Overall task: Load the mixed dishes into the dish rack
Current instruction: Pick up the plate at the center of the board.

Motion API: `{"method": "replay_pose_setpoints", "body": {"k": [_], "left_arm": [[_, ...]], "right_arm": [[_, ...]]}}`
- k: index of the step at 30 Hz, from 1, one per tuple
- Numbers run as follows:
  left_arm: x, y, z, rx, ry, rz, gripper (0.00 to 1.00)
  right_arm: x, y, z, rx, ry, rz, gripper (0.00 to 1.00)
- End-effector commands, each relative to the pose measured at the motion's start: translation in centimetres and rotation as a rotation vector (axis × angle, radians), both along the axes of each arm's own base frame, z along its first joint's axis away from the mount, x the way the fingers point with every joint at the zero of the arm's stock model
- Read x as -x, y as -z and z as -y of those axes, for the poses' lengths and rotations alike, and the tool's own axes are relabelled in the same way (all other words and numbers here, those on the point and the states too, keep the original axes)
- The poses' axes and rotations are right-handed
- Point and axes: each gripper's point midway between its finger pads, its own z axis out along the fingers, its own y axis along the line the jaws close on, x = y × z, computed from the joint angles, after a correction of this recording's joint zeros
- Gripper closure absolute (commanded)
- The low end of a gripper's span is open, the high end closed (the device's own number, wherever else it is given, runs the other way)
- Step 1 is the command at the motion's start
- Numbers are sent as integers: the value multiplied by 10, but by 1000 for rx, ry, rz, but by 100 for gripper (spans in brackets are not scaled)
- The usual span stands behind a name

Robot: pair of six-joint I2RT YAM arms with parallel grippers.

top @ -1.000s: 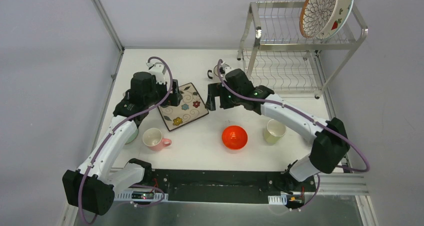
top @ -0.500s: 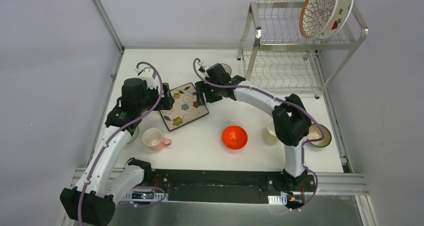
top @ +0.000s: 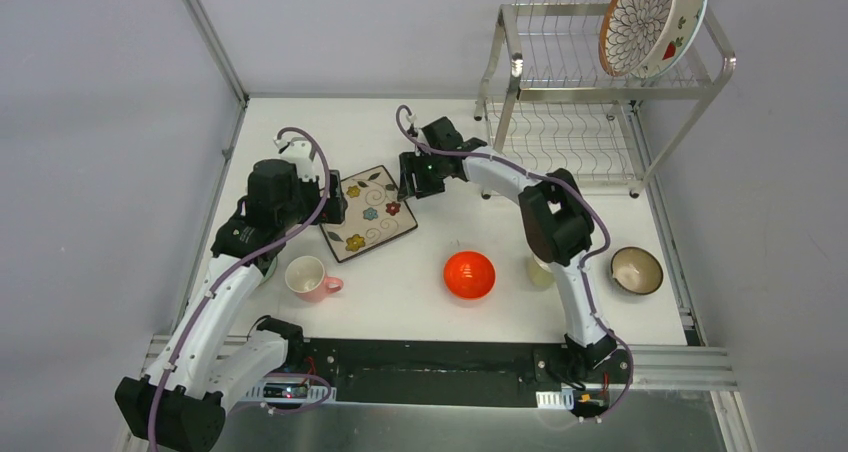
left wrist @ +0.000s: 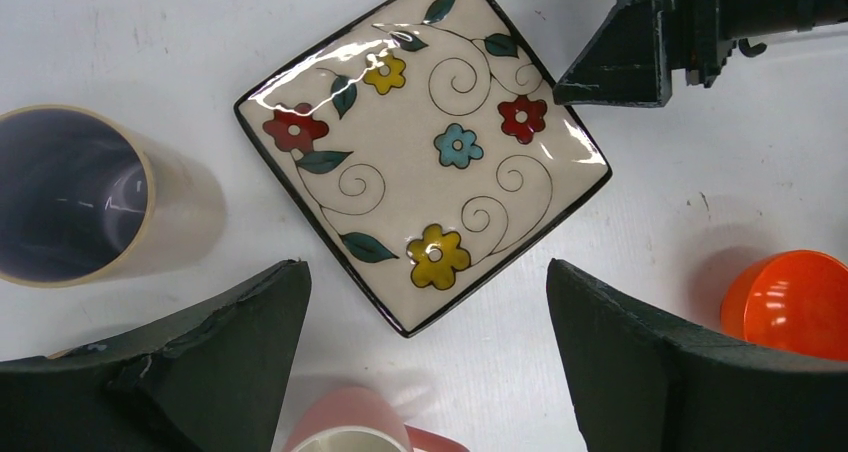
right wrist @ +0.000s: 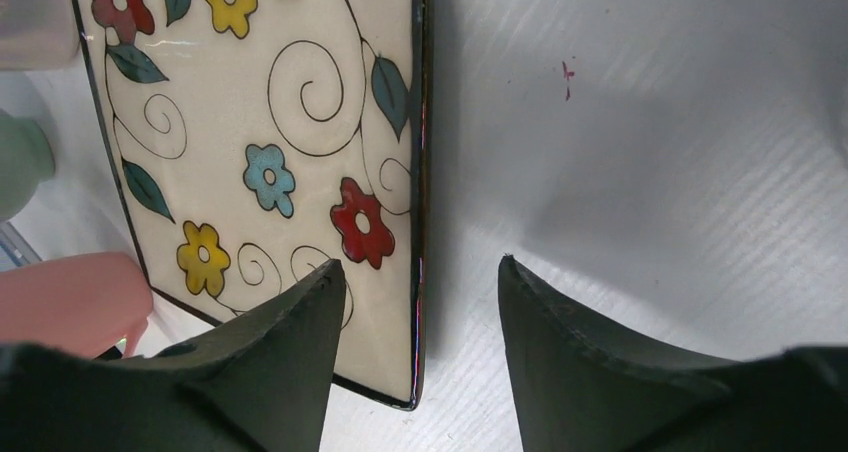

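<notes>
The floral square plate (top: 368, 214) lies flat on the white table. My right gripper (top: 415, 177) is at its right corner. In the right wrist view, that gripper (right wrist: 420, 264) is open and straddles the plate's dark rim (right wrist: 418, 172), one finger over the plate and one over the table. My left gripper (top: 335, 197) is open wide at the plate's left side, well above the table. The dish rack (top: 520, 92) stands at the back right, with round patterned plates (top: 652, 22) leaning on its top tier.
A pink cup (top: 308, 277), a red-orange bowl (top: 469, 274), a yellow cup (top: 540, 272) partly behind the right arm, and a dark brown bowl (top: 637, 270) stand along the near half. A pale cup (left wrist: 60, 197) stands left of the plate.
My right gripper has narrowed and settled over the plate's right corner. The right arm's elbow swung inward and uncovered the dark brown bowl. The left gripper barely shifted.
</notes>
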Motion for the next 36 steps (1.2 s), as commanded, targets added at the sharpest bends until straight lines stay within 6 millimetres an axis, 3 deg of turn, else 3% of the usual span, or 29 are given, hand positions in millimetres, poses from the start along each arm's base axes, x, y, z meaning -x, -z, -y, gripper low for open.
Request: {"method": "replay_pose_setpoints", "body": {"k": [1,11,22,27,31,36], "left_arm": [[1,-15,5,5,29,52,10],[0,-14,5,3,34,49,10],[0,-13,6,1,35,45,10],[-1,-12,5,-1,34,41,11],[-1,-11,5,-1,34,40,11],[-2,-7,5,3,20,29,13]], "right_arm": [[-2,-11,-21,-94,-46,-14,41],[0,10,-37,-153,-82,-80,45],[1,28,-40,-163,-83,-119,52],[-1,27,-43,-177,-84,-115,58],[-5,23,-42,-178,-77,-101,70],[-13,-6,-38,-186,-55,-33,91]]}}
